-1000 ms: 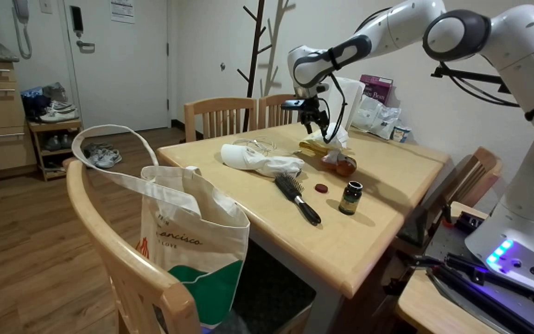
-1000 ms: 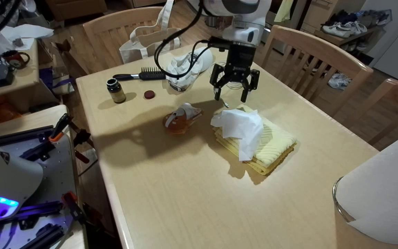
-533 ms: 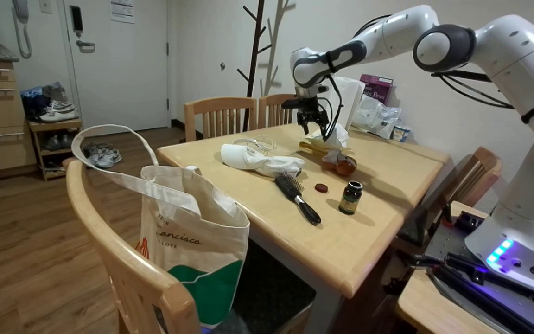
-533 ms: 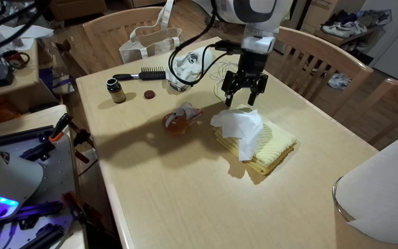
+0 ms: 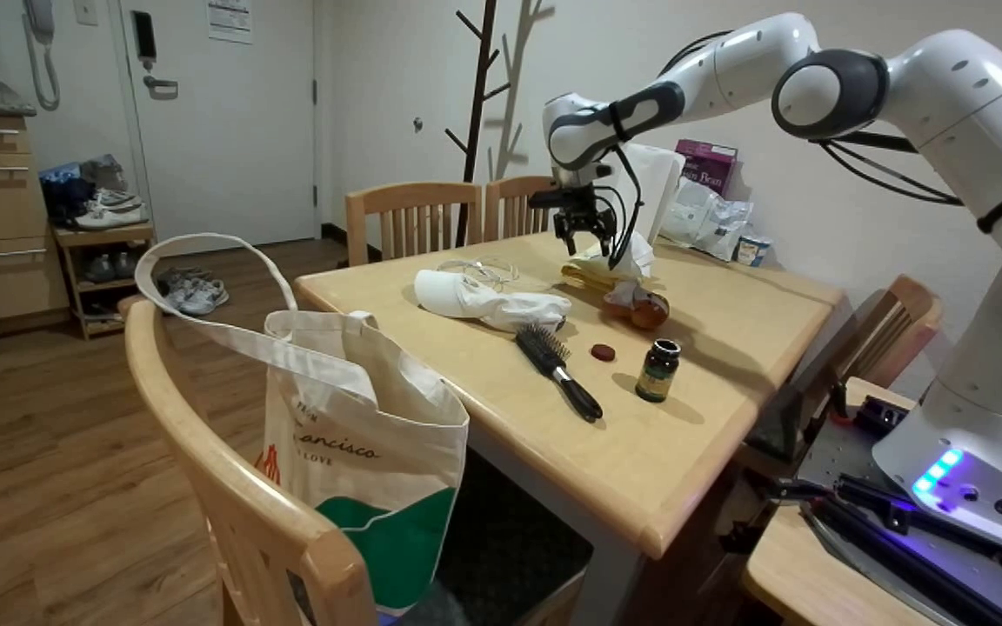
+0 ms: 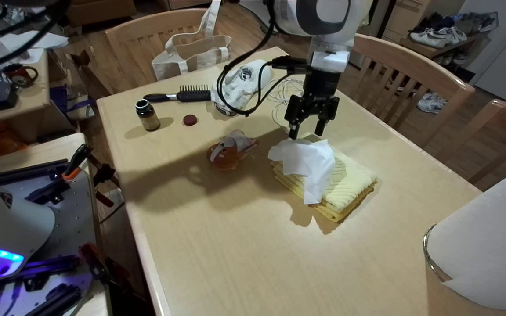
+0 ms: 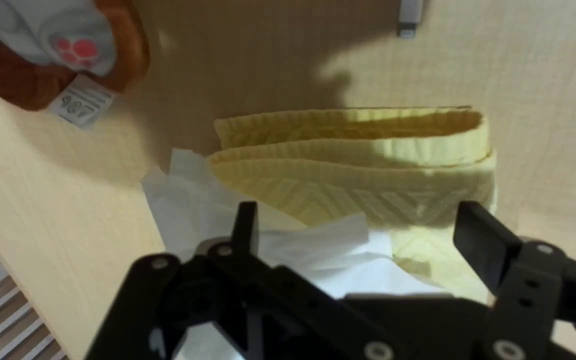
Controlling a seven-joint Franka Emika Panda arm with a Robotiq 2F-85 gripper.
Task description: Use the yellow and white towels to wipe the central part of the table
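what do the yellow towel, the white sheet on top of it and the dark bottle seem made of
Yellow towel: soft, matte fabric, likely cotton or microfiber; raised zigzag ribbing shows. White sheet: thin and matte, probably paper tissue, given its crisp creases; thin cloth is possible. Dark bottle: seems smooth and glossy, its rim catching light; glass or plastic, I can't tell.

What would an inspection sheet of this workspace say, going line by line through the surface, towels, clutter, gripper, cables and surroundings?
Surface: pale wooden table, partly in shadow.
Job's things: white towel draped over a folded yellow towel.
Clutter: hairbrush, upright dark bottle, red lid, stuffed toy, white cap and paper roll, all on the table.
Gripper: open above the towels, fingers apart, nothing gripped.
Cables: white cable loosely coiled on the table; black cables looping beside the gripper.
Surroundings: wooden chairs, tote bag, shoes.
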